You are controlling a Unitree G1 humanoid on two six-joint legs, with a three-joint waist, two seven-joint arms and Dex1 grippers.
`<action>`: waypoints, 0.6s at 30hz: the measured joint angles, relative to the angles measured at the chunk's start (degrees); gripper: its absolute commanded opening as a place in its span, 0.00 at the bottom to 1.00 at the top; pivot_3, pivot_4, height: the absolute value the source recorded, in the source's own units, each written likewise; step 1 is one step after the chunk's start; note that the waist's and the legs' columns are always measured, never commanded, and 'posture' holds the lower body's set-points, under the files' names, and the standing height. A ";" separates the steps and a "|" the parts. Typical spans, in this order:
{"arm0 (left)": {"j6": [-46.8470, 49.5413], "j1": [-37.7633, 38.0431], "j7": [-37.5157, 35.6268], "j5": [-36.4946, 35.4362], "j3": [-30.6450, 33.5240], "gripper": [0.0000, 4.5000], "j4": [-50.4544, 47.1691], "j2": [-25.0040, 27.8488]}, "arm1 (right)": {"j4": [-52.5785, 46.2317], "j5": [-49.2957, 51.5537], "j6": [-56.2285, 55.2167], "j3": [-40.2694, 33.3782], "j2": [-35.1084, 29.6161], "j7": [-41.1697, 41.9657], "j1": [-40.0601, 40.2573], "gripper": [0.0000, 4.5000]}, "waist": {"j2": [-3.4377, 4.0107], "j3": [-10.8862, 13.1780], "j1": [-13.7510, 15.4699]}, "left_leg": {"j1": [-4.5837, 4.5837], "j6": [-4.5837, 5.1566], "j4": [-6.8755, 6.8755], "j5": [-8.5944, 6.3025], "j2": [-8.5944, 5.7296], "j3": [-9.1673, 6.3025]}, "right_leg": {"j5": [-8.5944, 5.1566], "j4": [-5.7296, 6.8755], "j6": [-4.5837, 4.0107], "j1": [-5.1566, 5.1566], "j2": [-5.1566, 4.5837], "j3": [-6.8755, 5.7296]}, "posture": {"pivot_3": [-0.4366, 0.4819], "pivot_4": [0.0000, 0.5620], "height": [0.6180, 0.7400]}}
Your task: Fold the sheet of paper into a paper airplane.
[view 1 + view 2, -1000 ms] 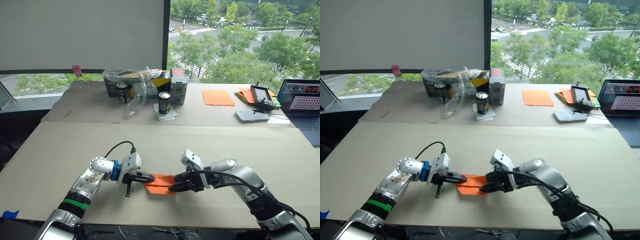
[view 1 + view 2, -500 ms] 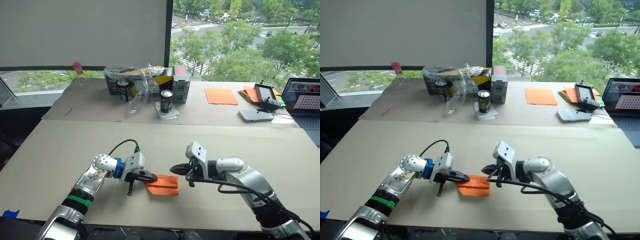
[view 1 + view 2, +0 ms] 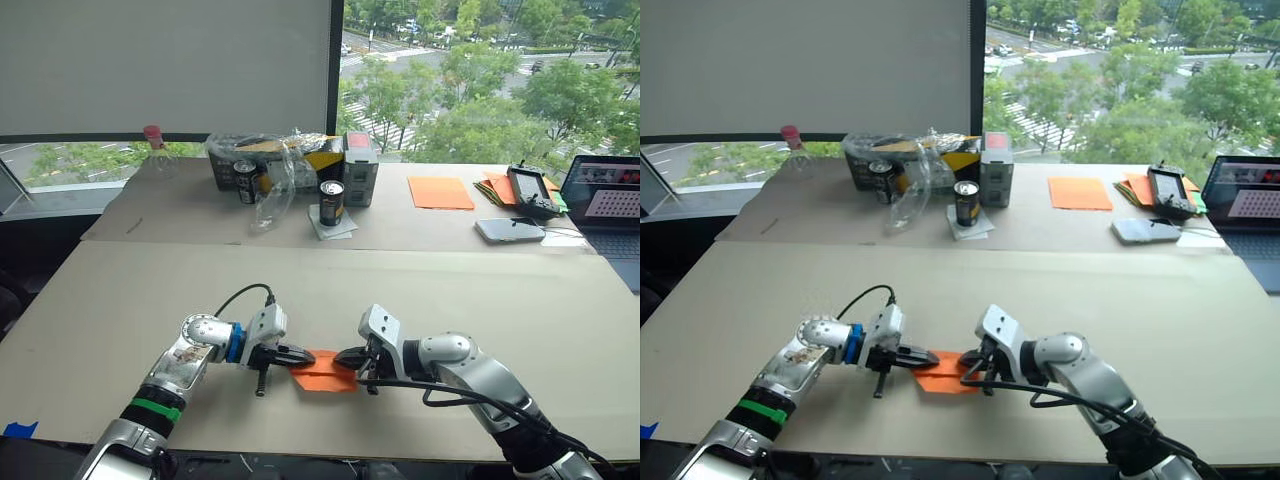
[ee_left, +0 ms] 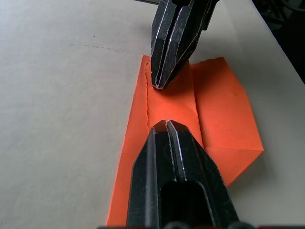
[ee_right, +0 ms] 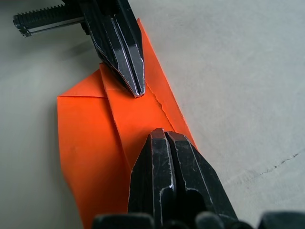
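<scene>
The orange sheet of paper (image 3: 322, 372) lies flat on the near part of the table, folded into a narrow layered shape with a raised centre flap (image 4: 174, 102) and a pointed corner. My left gripper (image 3: 304, 355) is shut, and its tip rests on the paper's left end. From the right, my right gripper (image 3: 341, 357) is also shut and touches the paper's right side. The two tips face each other a short gap apart over the centre flap, as the right wrist view shows with the paper (image 5: 88, 138) beneath both.
At the back of the table (image 3: 120, 300) stand two dark cans (image 3: 330, 203), boxes with a crumpled plastic bag (image 3: 268, 165) and a red-capped bottle (image 3: 154, 146). Back right are a smooth orange sheet (image 3: 440, 193), a pile of papers (image 3: 496, 189), a handheld device (image 3: 525, 190) and a laptop (image 3: 605, 205).
The right gripper lifted off the paper half a second ago and has come back down onto its right side. The left gripper stayed on the paper's left end.
</scene>
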 measured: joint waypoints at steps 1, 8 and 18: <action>1.31 0.55 0.11 -0.53 0.03 0.00 -1.53 0.03 | 0.00 0.00 0.53 0.17 0.01 0.00 -0.34 0.01 | -0.01 0.00 -0.03 | 0.00 0.00 0.00 0.00 0.00 0.00 | 0.00 0.01 0.00 0.00 0.00 0.00 | 0.48 0.27 0.92; 1.14 2.55 0.77 1.27 -1.47 0.00 -6.75 1.87 | -0.06 0.15 1.82 0.39 0.05 -0.05 -0.81 0.01 | -0.01 0.00 -0.03 | 0.11 0.00 0.00 0.00 0.00 0.00 | 0.00 0.00 -0.01 0.09 0.00 0.00 | 0.48 0.27 0.92; -5.36 3.06 2.39 3.89 -2.79 0.00 -4.45 1.87 | -0.20 0.15 2.87 0.56 0.05 -0.50 -0.85 0.01 | 0.00 -0.03 0.18 | 0.51 0.01 -0.04 -0.02 0.01 0.02 | -0.03 -0.08 -0.01 0.46 -0.01 0.00 | 0.48 0.27 0.92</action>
